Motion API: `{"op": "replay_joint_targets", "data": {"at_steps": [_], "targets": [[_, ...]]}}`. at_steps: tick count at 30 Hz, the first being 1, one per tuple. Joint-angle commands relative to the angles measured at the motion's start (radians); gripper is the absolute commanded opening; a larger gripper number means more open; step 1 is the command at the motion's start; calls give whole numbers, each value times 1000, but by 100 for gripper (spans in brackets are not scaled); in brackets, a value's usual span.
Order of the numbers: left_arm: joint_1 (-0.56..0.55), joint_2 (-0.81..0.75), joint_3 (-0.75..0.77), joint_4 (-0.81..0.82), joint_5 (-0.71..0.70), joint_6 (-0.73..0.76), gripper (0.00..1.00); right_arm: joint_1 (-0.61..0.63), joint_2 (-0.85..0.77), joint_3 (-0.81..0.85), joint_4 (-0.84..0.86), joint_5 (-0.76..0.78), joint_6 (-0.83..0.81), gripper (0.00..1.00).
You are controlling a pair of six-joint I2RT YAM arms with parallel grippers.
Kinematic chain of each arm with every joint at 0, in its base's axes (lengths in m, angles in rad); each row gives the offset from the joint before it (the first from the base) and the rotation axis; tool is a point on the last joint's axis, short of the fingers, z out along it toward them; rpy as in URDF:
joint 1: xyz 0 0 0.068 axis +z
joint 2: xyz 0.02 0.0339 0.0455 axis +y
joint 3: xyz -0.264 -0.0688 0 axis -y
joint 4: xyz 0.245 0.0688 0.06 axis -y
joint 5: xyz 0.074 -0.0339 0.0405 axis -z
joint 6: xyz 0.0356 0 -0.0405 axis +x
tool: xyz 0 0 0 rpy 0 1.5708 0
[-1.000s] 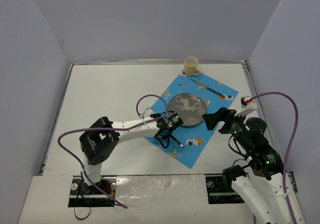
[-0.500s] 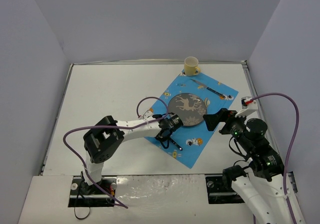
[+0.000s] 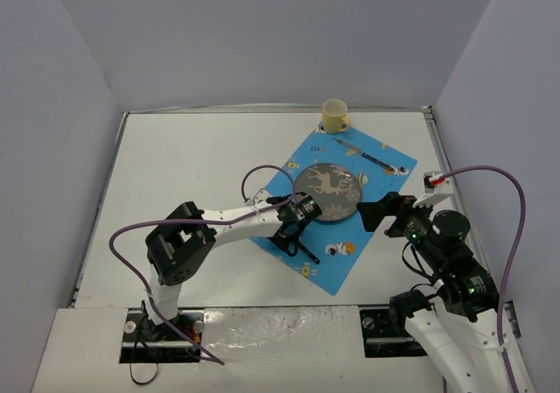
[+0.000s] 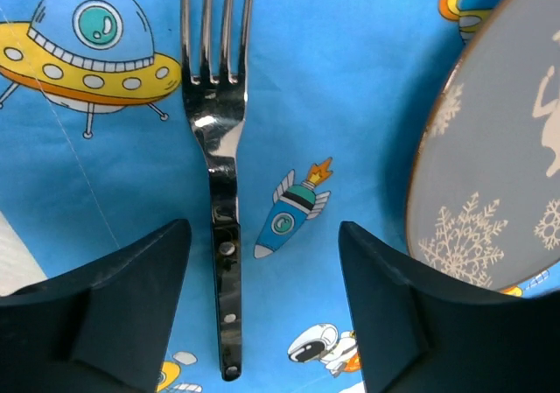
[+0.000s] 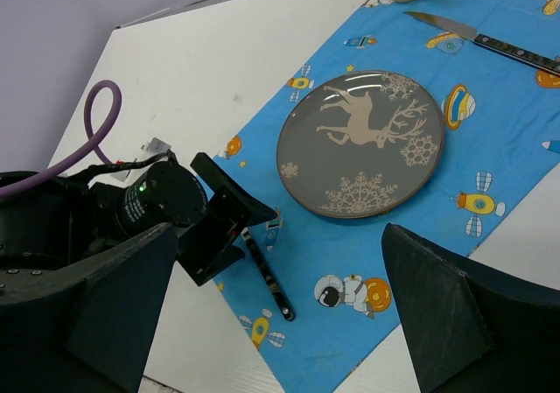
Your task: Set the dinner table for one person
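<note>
Fork (image 4: 219, 192) lies flat on the blue cartoon cloth (image 4: 350, 87), in the cloth's lower left part in the top view, just left of the plate (image 5: 360, 143). The left fingers (image 3: 291, 231) hang over the fork. They are spread wide, one on each side of its black handle in the wrist view, and hold nothing. Whether they touch the cloth I cannot tell. At the cloth's right edge the right fingers (image 3: 372, 212) are also wide apart and empty, pointing toward the plate. The plate is grey with a deer and snowflakes and sits mid-cloth, apart from the fork. Beyond it a knife (image 5: 490, 38) with a black handle lies on the cloth's upper right part. A yellow cup (image 3: 335, 115) stands at the cloth's far corner, near the back rim. The white surface (image 3: 192, 165) fills the middle of the top view under everything, with the cloth lying askew on its right half.
</note>
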Motion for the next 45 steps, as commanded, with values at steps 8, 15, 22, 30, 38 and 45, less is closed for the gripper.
{"op": "replay_joint_targets", "data": {"at_steps": [8,15,22,30,38,45], "targets": [[5,-202,53,-53,-74,206,87,5,-34,78,35,136,-90,100],[20,-412,45,-51,-198,649,97,7,-75,139,31,321,-180,100],[55,-752,-22,-80,-376,1095,97,7,-85,210,-8,542,-209,100],[198,-1113,-189,-40,-363,1460,97,8,-111,182,29,614,-379,100],[313,-1278,-362,-27,-317,1601,97,8,-204,104,53,691,-355,100],[323,-1396,-487,5,-344,1579,97,8,-233,66,58,698,-336,100]]}}
